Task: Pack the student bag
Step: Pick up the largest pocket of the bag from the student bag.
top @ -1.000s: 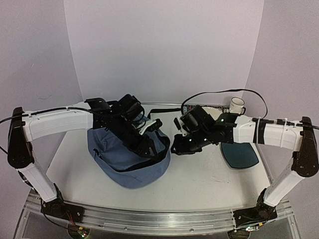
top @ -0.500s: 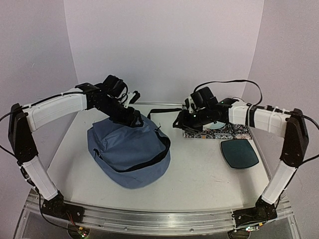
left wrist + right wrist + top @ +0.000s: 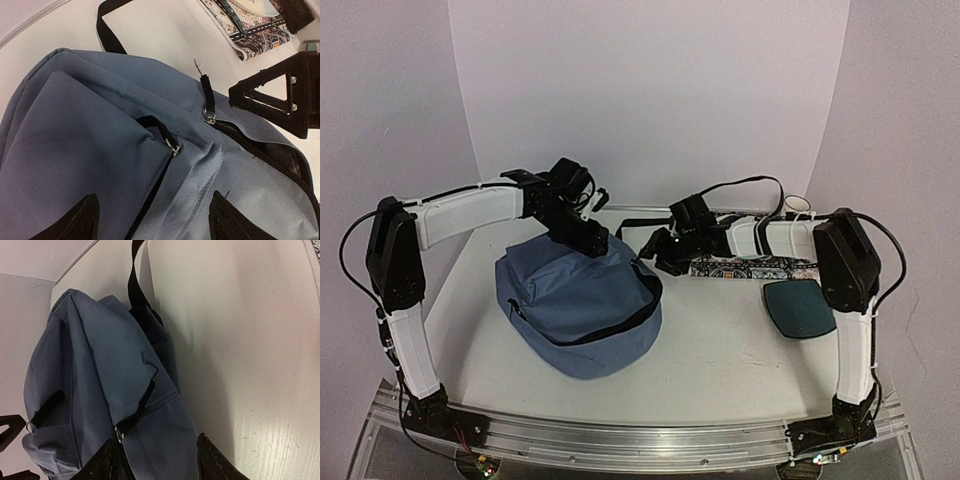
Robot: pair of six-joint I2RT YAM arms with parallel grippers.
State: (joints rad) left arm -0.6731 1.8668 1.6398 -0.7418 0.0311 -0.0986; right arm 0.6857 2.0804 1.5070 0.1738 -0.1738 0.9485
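Your student bag (image 3: 578, 305) sits left of center in the top view, a soft slate-blue lump slumped on the smooth white worktop (image 3: 740, 350). Up close the cloth has a fine twill weave and puckers into folds around the dark zippers. At the right edge of the left wrist view a zipper gapes a bit and you can see dark lining inside.

In that same view I count two zipper pulls (image 3: 207, 97) near the middle of the frame, both short black webbing tabs on small metal rings. One flat, matte black strap (image 3: 106, 30) loops off the bag toward the top of that frame.

Your left hand (image 3: 155, 205) is spread wide. Its two pointed black fingertips sit at the bottom of the frame with only bag fabric showing past them, nothing pinched. Your right hand (image 3: 157, 442) is parted too and isn't gripping anything that I can see. A zipper ring sits right by one of its fingertips, but I can't tell if they touch. In the top view both hands hover at the bag's upper edge, close together.

Right of center there's one each of:
- a flat rectangular mat (image 3: 760, 267) with a busy ornamental print
- a rounded dark teal pad (image 3: 800, 308) with a slight sheen, just below the mat
- a small white cup (image 3: 797, 208) at the back
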